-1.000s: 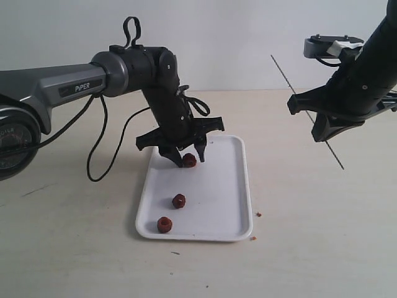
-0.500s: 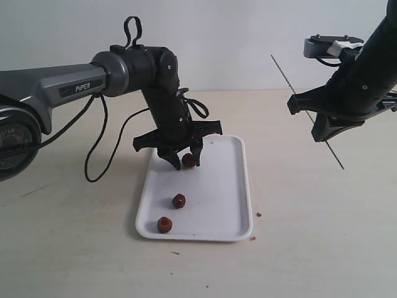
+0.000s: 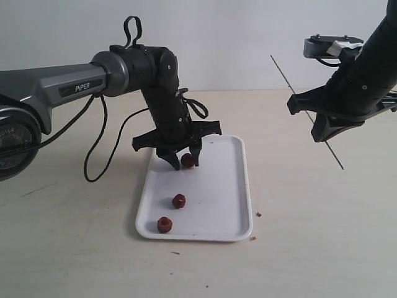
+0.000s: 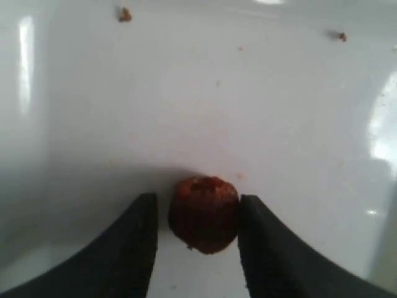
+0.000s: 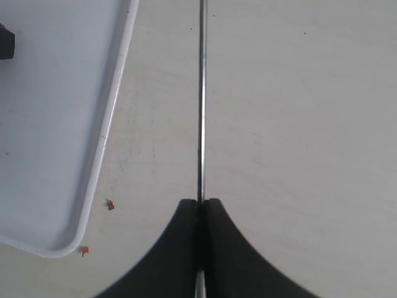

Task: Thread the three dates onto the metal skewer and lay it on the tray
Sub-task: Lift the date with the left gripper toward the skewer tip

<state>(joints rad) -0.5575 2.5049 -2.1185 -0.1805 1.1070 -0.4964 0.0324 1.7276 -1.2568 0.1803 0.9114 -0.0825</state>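
My left gripper (image 3: 185, 164) sat low on the tray (image 3: 229, 186), jaws part-open either side of one date (image 4: 203, 214), not yet pinching, set to lift it. Two more dates (image 3: 178, 200) lay nearby. My right gripper (image 5: 200, 208) clamped the skewer (image 5: 201, 93) aloft, tip free for threading.

"PiPER", white lettering, on grey left arm link (image 3: 62, 90).

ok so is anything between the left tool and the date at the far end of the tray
Nothing visible does. The left tool straddles the date, one finger on each side, with only bare tray around it. The other two dates lie further along the tray, clear of it.
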